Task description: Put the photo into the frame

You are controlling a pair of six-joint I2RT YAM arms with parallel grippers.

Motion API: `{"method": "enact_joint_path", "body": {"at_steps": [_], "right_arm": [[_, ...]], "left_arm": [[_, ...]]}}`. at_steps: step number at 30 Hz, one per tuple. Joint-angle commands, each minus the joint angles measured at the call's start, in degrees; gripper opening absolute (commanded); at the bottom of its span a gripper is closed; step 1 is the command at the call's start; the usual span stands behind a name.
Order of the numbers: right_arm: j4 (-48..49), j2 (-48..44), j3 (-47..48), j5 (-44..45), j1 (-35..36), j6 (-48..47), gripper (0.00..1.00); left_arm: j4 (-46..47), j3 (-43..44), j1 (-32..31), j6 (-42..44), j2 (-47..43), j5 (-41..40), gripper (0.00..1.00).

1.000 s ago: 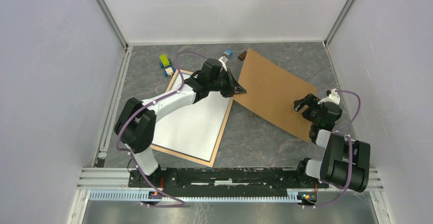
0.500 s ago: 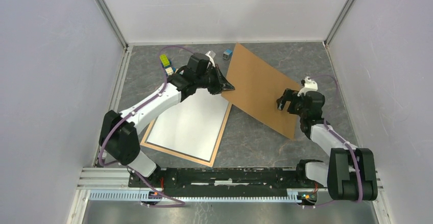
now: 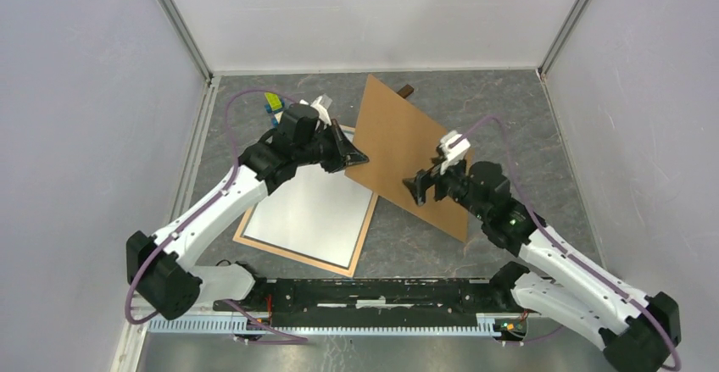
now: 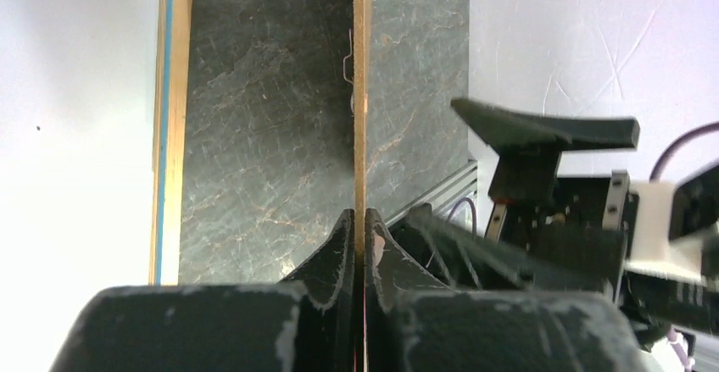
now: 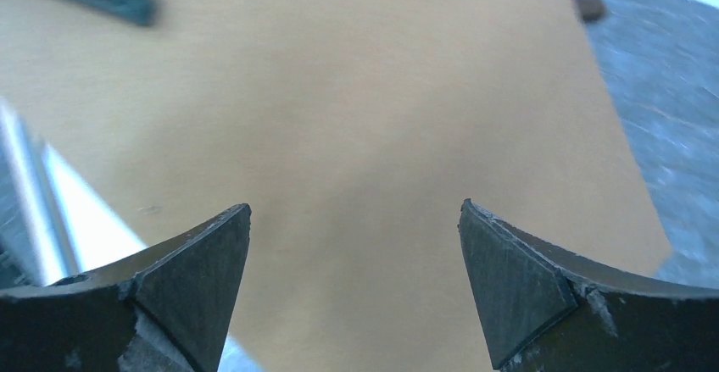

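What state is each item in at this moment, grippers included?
photo: flat, white back up, inside the frame's border.
frame: flat on the table, wood-coloured back up.
backing board: raised and tilted, one edge pinched.
left gripper: shut on the backing board's edge.
right gripper: open at the board's face, holding nothing.
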Motion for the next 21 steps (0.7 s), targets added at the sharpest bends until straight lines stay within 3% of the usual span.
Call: {"method": "enact_joint_path", "body": {"at_steps": [1,6,10,14,21], "right_arm": [[-9.23,0.07,5.16,12.94,14.87,-1.61,0.98],[-12.81,5.16,7.02,37.11,35.75,-3.47,0.98],[-17.33,10.40,8.67,53.28,45.96,-2.35,0.98],[-22.46,15.18,8.33,65.22,49.60,1.43,0.98],[-21.06,20.00,5.65,72.01,49.93,2.22,0.98]], "left_arm": [[0.29,-1.30,0.13,-1.33,-5.27,-0.73,0.02],[0.33,-2.48,0.18,-4.14,-7.78,-2.35,0.02],[-0.35,-1.71,0.16,-4.20,-8.22,-2.91,0.02],[0.11,-0.96,0.16,-3.82,-7.82,-1.12,0.02],[-0.73,0.92,0.17,-3.28,-7.72,1.32,0.02]]}}
